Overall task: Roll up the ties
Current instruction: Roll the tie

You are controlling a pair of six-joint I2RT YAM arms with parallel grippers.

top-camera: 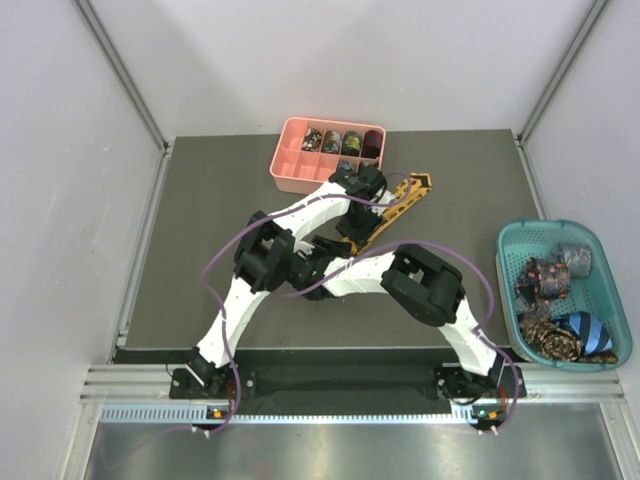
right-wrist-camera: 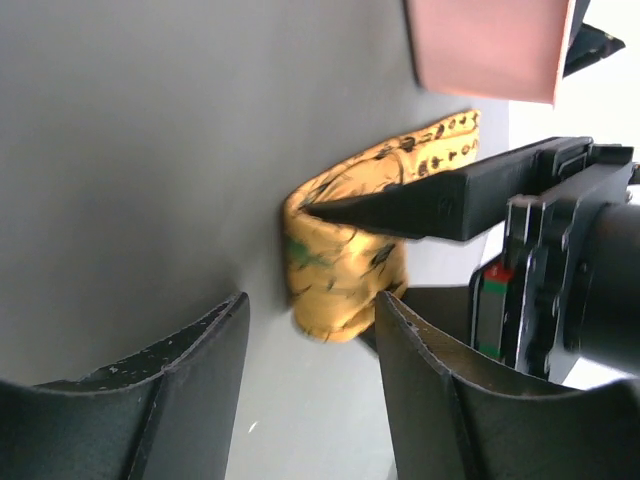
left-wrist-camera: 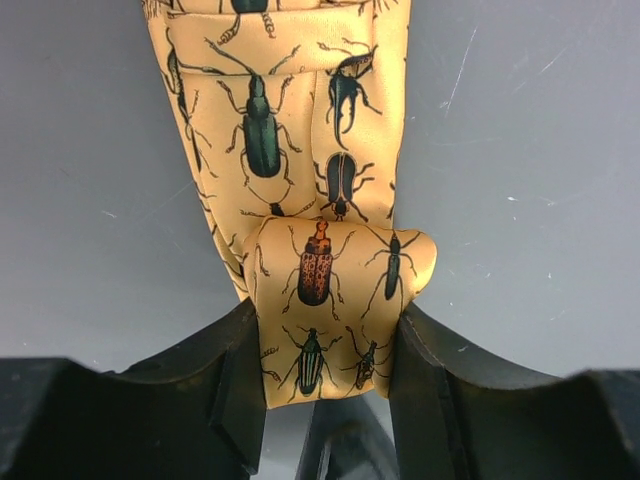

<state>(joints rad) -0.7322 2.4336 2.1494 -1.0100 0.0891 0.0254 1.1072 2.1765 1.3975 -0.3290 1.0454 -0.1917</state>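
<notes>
A golden-yellow tie (top-camera: pixel 402 198) printed with dark beetles lies slantwise on the dark mat, below the pink tray. In the left wrist view the tie (left-wrist-camera: pixel 285 120) runs away from me, its near end folded into a small roll (left-wrist-camera: pixel 335 265). My left gripper (left-wrist-camera: pixel 325 345) is shut on that rolled end; in the top view it (top-camera: pixel 358 232) is at the tie's lower end. My right gripper (right-wrist-camera: pixel 310 335) is open, just short of the roll (right-wrist-camera: pixel 345 270), with the left gripper's finger (right-wrist-camera: pixel 430 205) across it. In the top view the right gripper (top-camera: pixel 338 246) is beside the left.
A pink compartment tray (top-camera: pixel 290 178) with several rolled ties (top-camera: pixel 340 141) in its back row stands at the mat's far edge; it also shows in the right wrist view (right-wrist-camera: pixel 490 45). A teal basket (top-camera: pixel 509 262) at right holds loose dark floral ties (top-camera: pixel 548 338) and a blue striped one (top-camera: pixel 586 328).
</notes>
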